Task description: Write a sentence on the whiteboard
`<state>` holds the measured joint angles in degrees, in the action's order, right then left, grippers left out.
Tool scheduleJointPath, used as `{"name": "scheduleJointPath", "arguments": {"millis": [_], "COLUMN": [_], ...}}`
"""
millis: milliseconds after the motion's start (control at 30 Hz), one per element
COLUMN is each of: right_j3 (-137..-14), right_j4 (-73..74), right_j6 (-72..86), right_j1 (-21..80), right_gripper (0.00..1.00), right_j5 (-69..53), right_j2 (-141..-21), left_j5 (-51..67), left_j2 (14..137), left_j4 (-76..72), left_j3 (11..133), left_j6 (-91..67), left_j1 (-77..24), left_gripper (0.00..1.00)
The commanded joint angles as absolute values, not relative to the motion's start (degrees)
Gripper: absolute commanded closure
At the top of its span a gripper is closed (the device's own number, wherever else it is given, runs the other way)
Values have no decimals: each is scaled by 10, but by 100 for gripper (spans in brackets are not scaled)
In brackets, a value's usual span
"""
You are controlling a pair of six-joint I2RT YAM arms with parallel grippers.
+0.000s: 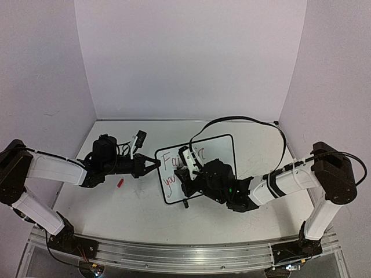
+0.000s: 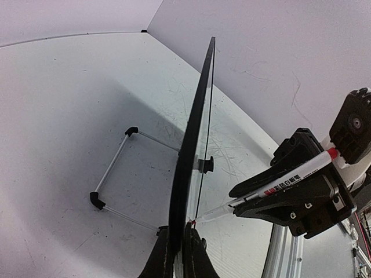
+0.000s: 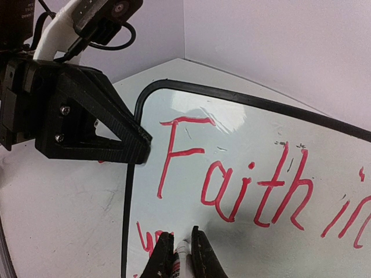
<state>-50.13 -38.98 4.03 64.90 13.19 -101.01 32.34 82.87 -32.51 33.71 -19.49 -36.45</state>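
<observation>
whiteboard (image 1: pixel 217 147): mid-table (image 1: pixel 133 214), propped on a wire stand (image 2: pixel 113 174), near corner turned toward the left arm
left gripper (image 2: pixel 181 231): closed tight on the board's left edge
right gripper (image 3: pixel 181 240): closed on a marker (image 3: pixel 181 260), tip touching the board's lower left
open room: bare table at front and left; walls (image 1: pixel 191 58) well apart
left wrist only: board edge-on, stand behind it
right wrist only: red "Faith in" legible, second line beginning beneath
</observation>
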Motion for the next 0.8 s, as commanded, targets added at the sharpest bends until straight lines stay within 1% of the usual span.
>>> {"name": "scheduleJointPath", "arguments": {"millis": [0, 367, 767], "right_j3": [-512, -486, -466], "right_j4": [-396, -380, -367], "right_j6": [35, 65, 79], "right_j1": [634, 636, 639], "right_gripper": [100, 100, 100], "right_j5": [165, 146, 151], "right_j2": [-996, -1005, -999], "left_j5": [319, 319, 318], "left_j2": [815, 816, 813], "left_j4": [-330, -329, -329], "left_j3": [344, 343, 340], "left_j6": [-178, -176, -176], "left_j1": [-365, -365, -365], "left_gripper": [100, 100, 100]}}
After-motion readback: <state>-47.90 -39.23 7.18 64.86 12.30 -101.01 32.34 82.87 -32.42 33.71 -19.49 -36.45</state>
